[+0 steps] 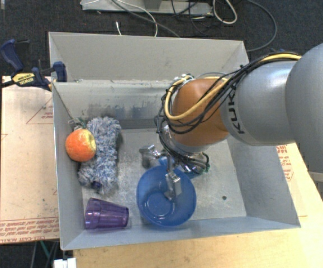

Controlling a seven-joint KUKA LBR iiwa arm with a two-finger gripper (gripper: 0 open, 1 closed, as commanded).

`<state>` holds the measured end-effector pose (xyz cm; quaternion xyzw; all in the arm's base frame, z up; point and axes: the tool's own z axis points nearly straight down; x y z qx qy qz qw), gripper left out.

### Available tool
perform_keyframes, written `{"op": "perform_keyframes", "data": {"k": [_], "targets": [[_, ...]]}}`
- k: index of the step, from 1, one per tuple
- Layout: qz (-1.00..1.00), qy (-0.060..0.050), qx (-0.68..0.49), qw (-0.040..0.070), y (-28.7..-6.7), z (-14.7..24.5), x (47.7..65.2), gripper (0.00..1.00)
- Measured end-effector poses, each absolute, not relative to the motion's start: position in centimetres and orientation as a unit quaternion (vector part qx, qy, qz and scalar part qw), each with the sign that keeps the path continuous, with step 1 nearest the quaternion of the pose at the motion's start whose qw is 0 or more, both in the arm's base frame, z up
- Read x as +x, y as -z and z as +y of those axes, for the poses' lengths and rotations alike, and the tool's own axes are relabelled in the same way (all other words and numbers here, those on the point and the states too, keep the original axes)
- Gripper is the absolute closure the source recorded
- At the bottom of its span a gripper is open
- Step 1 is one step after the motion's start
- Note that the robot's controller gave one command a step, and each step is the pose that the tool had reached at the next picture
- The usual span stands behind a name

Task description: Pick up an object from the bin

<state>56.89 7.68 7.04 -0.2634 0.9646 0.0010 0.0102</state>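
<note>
I've got the gripper (171, 178) down in the blue bowl (164, 208), at the near middle of the bin (262, 205), right by the bowl's back rim. Open or closed, I can't tell. Looks like the grasping step. Next I'd want a firm pinch on that rim, then straight up.
</note>
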Motion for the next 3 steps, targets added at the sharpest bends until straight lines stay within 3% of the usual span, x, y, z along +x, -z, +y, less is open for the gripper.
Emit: {"op": "perform_keyframes", "data": {"k": [1,2,3], "targets": [[0.975,-0.004,-0.221,0.006,-7.3,11.4,55.6,1.0],[0.975,-0.004,-0.221,0.006,-7.4,11.4,55.6,1.0],[0.975,-0.004,-0.221,0.003,-11.4,11.3,55.4,1.0]]}}
